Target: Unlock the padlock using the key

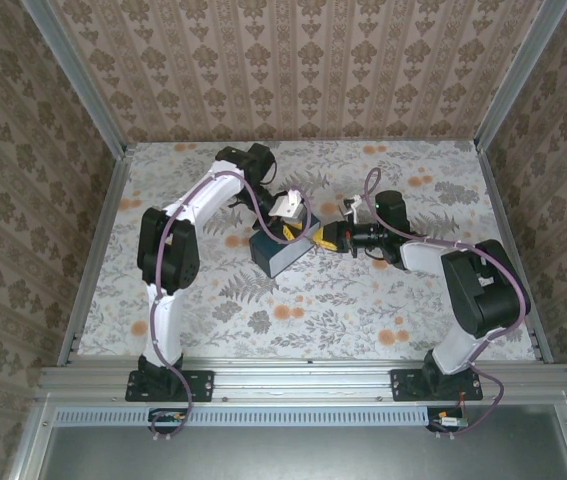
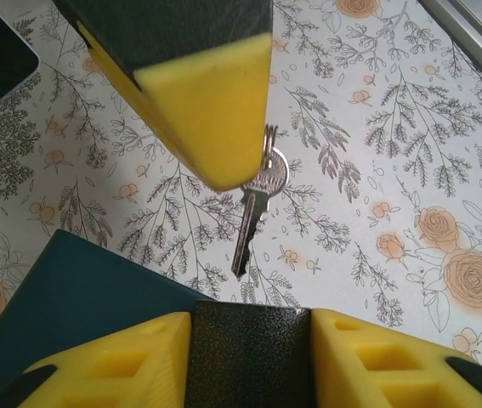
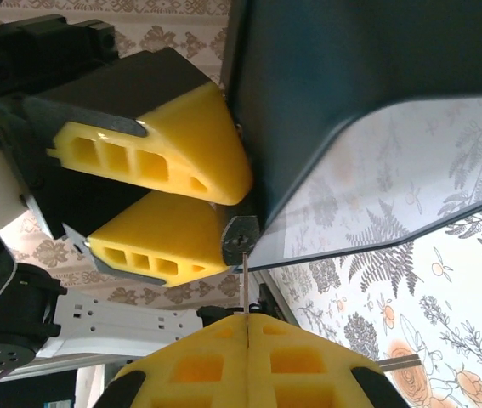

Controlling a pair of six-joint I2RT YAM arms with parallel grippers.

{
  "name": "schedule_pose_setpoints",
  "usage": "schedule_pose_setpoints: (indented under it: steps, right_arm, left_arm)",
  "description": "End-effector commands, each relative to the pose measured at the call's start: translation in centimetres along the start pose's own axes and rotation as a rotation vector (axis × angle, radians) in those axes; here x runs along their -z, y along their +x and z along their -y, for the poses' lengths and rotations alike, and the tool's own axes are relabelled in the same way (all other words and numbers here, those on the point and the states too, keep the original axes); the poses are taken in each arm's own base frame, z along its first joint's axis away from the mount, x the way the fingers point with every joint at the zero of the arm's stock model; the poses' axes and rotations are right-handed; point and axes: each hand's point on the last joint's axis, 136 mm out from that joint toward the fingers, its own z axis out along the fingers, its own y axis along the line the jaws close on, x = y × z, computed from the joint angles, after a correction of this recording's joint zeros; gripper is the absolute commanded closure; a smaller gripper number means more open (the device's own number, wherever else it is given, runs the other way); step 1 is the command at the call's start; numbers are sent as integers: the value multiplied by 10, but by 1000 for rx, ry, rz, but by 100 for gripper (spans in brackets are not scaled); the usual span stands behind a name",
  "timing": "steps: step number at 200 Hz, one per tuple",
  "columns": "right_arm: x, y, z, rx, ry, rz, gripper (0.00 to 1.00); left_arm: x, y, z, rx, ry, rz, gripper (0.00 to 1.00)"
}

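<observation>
Key is off the table, head pinched in the closed R fingers. Its blade aims at the dark speckled block I take for the padlock, clamped btwn the L fingers just beside the blue box. Step looks like line-up before insertion, tip near the lock but not in; next move prob. needs fine alignment w/ the keyway (can't see it), a straight push, then a turn while L holds firm.
</observation>
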Motion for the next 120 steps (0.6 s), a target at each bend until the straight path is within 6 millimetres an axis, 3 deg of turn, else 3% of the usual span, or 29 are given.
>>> schedule_pose_setpoints:
  steps: [1,120]
  right_arm:
    - [4,-3,-21,76,-19,6,100]
    - [-3,-6,-14,57,-23,2,100]
  left_arm:
    - [-1,-2,3,12,24,24,63]
    - [0,-5,1,-14,-51,30,78]
